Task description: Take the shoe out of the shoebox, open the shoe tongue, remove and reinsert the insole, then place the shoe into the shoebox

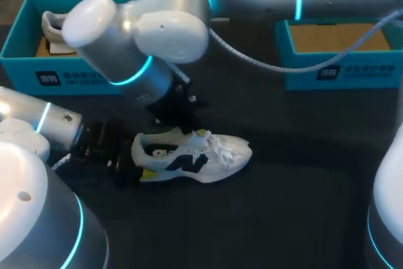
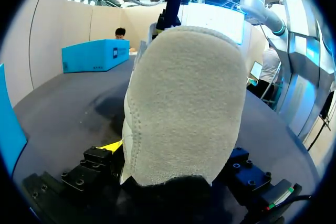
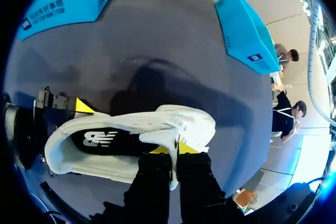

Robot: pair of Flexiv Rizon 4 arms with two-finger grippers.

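A white sneaker point(image 1: 189, 155) with a dark side logo lies on the black table, toe pointing right. My left gripper point(image 1: 133, 167) is at its heel point(image 2: 184, 108), open wide with the heel between the fingers; one yellow tip point(image 2: 113, 145) shows beside it, the other is hidden. My right arm reaches in from the back right, and its gripper point(image 3: 170, 149) stands over the shoe's opening, shut on the white tongue point(image 3: 167, 139). The dark insole point(image 3: 113, 141) shows inside the shoe.
A blue shoebox point(image 1: 19, 61) at the back left holds a second white shoe point(image 1: 53, 26). Another blue box point(image 1: 340, 70) stands at the back right. Bare table lies in front of and to the right of the sneaker.
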